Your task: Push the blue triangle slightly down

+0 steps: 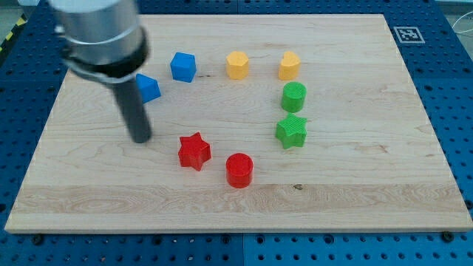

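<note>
The blue triangle (148, 88) lies on the wooden board at the upper left, its left part hidden behind my arm. My tip (140, 139) rests on the board just below the blue triangle, a short gap away. A blue cube (182, 66) sits up and to the right of the triangle.
A red star (194, 151) and a red cylinder (239, 170) lie to the right of my tip. A green star (291, 131), a green cylinder (293, 97) and two yellow blocks (237, 64) (289, 66) stand further right. The board's left edge (44, 133) is near.
</note>
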Robot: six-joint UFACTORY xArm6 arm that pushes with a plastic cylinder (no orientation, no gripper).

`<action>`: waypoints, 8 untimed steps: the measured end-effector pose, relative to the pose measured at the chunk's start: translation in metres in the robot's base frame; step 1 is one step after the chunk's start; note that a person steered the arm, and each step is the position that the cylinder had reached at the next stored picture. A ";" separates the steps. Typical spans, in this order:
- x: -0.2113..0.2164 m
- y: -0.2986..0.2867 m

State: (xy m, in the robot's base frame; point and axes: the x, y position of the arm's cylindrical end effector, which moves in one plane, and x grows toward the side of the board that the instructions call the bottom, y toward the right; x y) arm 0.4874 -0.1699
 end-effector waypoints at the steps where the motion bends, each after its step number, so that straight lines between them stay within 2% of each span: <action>1: -0.031 -0.044; 2: -0.082 -0.061; 3: -0.122 -0.051; 5: -0.117 0.020; 8: -0.095 0.016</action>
State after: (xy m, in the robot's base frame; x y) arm 0.3923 -0.1542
